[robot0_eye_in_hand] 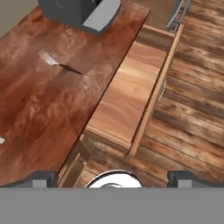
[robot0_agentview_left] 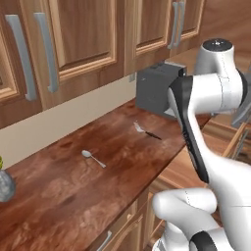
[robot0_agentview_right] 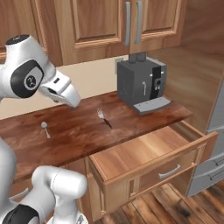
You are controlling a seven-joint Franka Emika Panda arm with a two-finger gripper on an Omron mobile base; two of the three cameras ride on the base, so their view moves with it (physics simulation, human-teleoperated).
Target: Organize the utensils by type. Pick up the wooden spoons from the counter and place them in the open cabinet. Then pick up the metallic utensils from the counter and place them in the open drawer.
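A small grey metal spoon [robot0_agentview_left: 93,158] [robot0_agentview_right: 45,129] lies alone on the dark reddish counter [robot0_agentview_left: 59,196] [robot0_agentview_right: 78,135] [robot0_eye_in_hand: 30,109]. To its right lies a fork [robot0_agentview_left: 146,131] [robot0_agentview_right: 104,118] [robot0_eye_in_hand: 59,64] with metal tines and a dark handle. The open drawer [robot0_agentview_right: 144,153] [robot0_eye_in_hand: 124,96] juts out below the counter's front edge, its wood bottom bare. My gripper [robot0_eye_in_hand: 114,178] hangs high over the counter's edge and the drawer, open, with nothing between its fingertips [robot0_eye_in_hand: 41,178]. The wooden spoons and the open cabinet are out of view.
A grey coffee machine [robot0_agentview_left: 157,88] [robot0_agentview_right: 142,83] [robot0_eye_in_hand: 83,11] stands on the counter beyond the fork. Shut wall cabinets [robot0_agentview_left: 73,39] [robot0_agentview_right: 100,22] line the wall above. A grey vase [robot0_agentview_left: 5,185] sits at the counter's left end. A grey fridge [robot0_agentview_right: 216,144] stands right of the drawer.
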